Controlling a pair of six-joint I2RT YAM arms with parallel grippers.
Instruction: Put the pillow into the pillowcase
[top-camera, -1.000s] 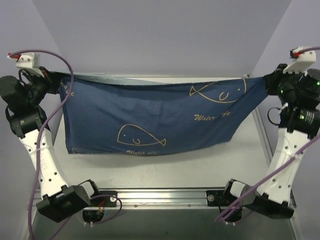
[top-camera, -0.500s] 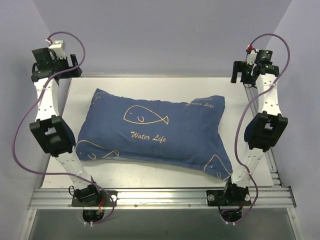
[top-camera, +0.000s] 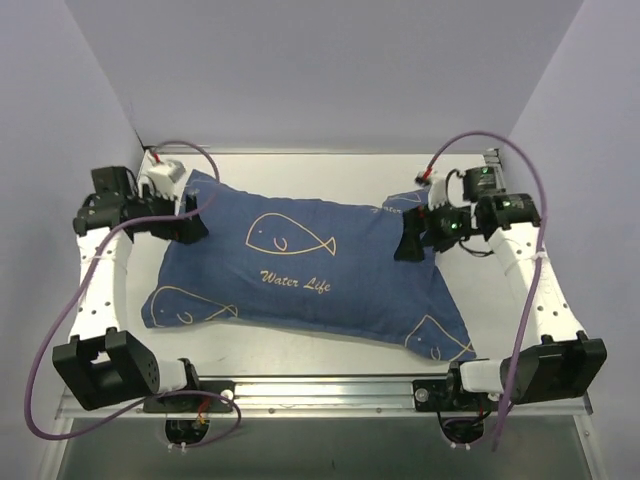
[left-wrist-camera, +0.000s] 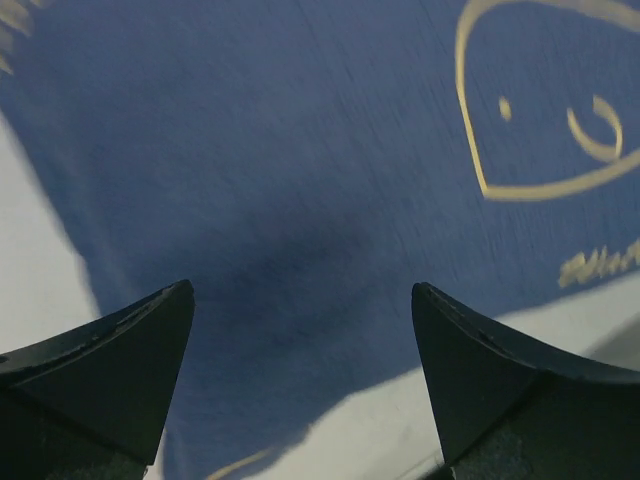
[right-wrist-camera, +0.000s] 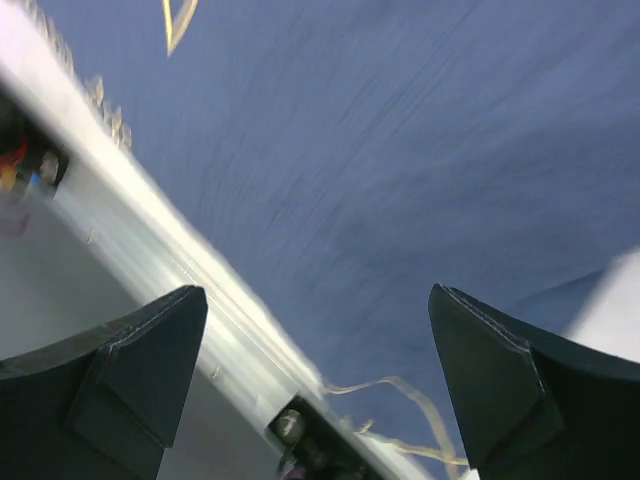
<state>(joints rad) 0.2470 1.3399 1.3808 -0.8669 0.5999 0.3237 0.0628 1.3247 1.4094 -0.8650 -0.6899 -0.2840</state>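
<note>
The pillowcase (top-camera: 310, 270), navy with cream whales and "Water Life" lettering, lies flat and empty on the white table. No white pillow shows anywhere; nothing fills the case. My left gripper (top-camera: 192, 226) hovers open over the case's far left corner. My right gripper (top-camera: 410, 240) hovers open over its far right end. In the left wrist view, blue cloth (left-wrist-camera: 300, 180) fills the space beyond the spread jaws (left-wrist-camera: 300, 290), with nothing between them. In the right wrist view, the jaws (right-wrist-camera: 318, 290) stand wide apart above blue cloth (right-wrist-camera: 400, 150), also holding nothing.
The white table (top-camera: 300, 345) shows as a bare strip in front of the case. A metal rail (top-camera: 320, 390) with both arm bases runs along the near edge, and it shows blurred in the right wrist view (right-wrist-camera: 150, 260). Grey walls close in the back and sides.
A second ago both shut grippers held the case stretched in the air. They let go, the case dropped onto the table, and both open grippers have since swung down over its ends.
</note>
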